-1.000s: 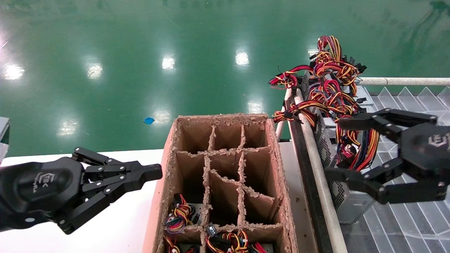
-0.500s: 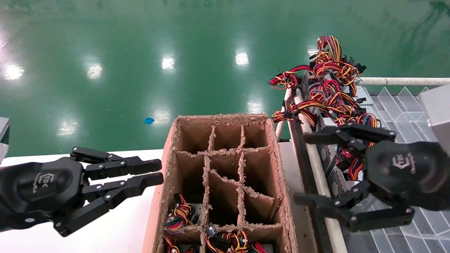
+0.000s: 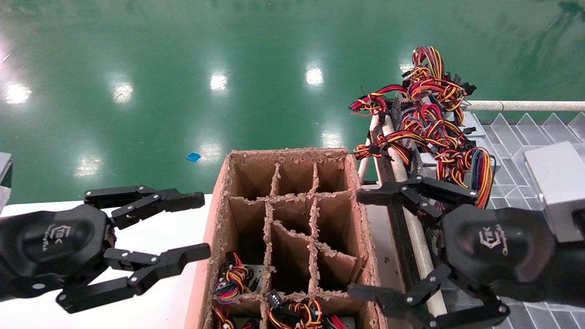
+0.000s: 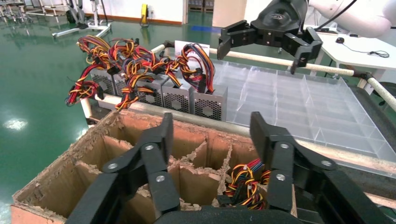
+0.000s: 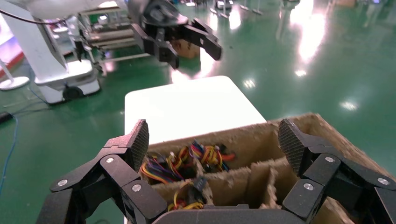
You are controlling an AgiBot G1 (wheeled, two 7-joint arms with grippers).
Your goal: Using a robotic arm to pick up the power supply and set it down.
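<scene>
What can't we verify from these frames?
- Nearest power supply: head view, its body sits largely behind the right gripper.
- Cardboard box: head view, near cells cut off by the bottom edge; contents partly seen.
- Left gripper: jaws open, empty.

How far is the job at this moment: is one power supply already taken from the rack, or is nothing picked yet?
Done: nothing carried; some box cells already hold wired units.

In hand: neither gripper holds anything. The right gripper is open between the cardboard box and the rack, apart from the power supply. The left gripper is open over the white table.

Left: grasp the power supply, lift it, set it down.
</scene>
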